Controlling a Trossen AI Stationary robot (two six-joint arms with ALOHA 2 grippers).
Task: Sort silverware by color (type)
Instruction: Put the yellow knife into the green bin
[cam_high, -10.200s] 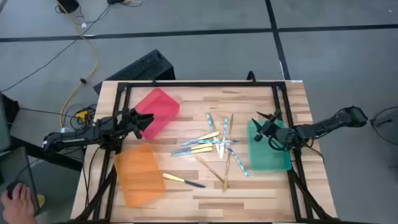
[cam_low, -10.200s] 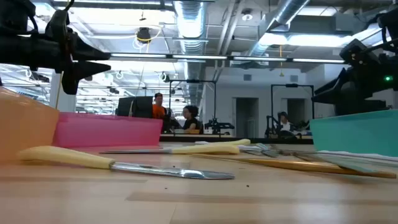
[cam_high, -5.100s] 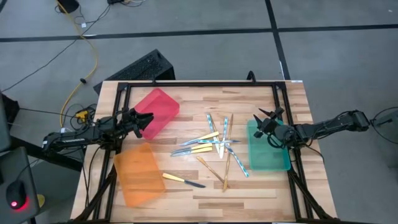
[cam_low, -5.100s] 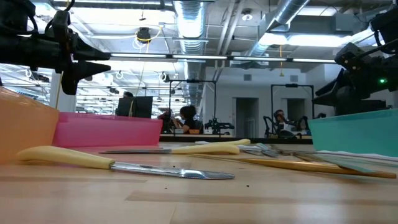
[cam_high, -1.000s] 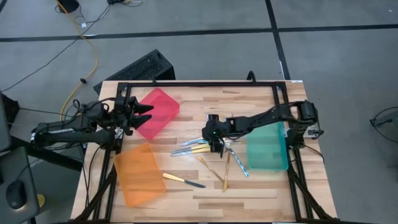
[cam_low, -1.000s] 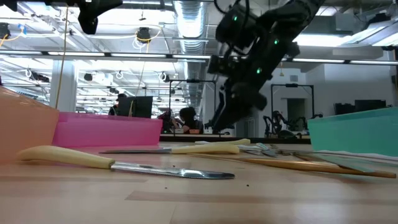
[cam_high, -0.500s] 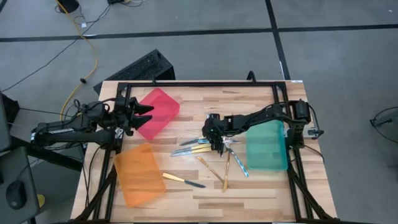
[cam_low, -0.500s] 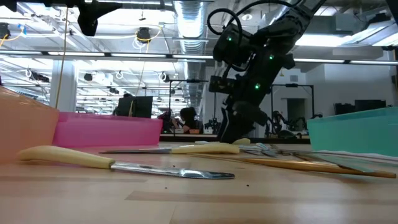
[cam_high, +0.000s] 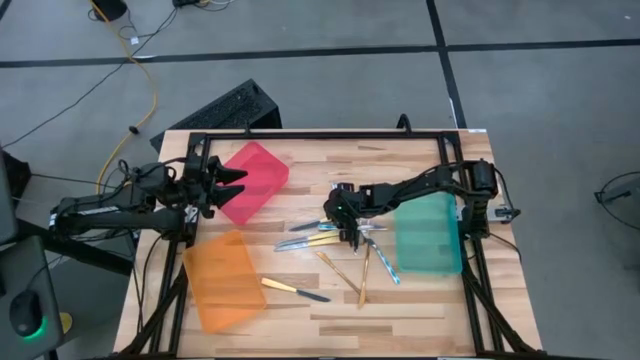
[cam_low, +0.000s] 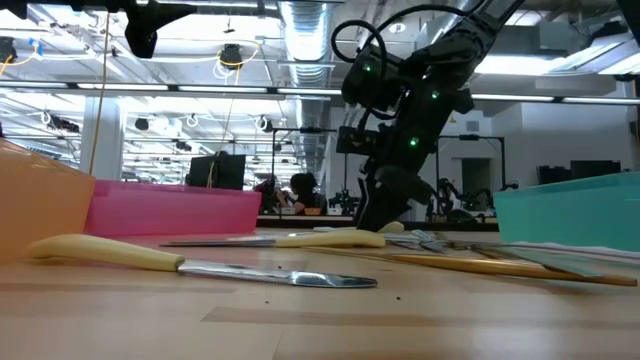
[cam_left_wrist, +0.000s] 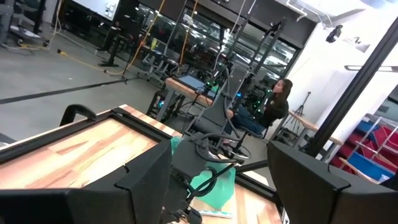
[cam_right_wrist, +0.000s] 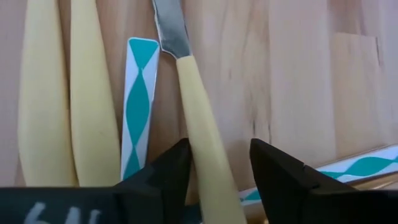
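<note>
The silverware lies in a loose pile (cam_high: 345, 240) at the table's middle, all flat on the wood. It includes yellow-handled, gold and blue-patterned pieces. One yellow-handled knife (cam_high: 295, 291) lies apart near the front. My right gripper (cam_high: 348, 230) is down over the pile, pointing at the table. It is open, with one finger on each side of a yellow knife handle (cam_right_wrist: 202, 137). A blue-patterned handle (cam_right_wrist: 137, 106) and two more yellow handles (cam_right_wrist: 62, 99) lie beside it. My left gripper (cam_high: 228, 183) hangs open in the air by the red bin (cam_high: 258, 176).
An orange bin (cam_high: 222, 282) stands at the front left and a green bin (cam_high: 430, 236) at the right, behind my right arm. A black frame (cam_high: 320, 134) runs round the table's edges. In the low view the lone knife (cam_low: 200, 264) lies nearest the camera.
My right gripper has come down onto the silverware pile and moved far toward the table's left edge. Its fingertips now sit close to the tabletop. The silverware has not moved.
</note>
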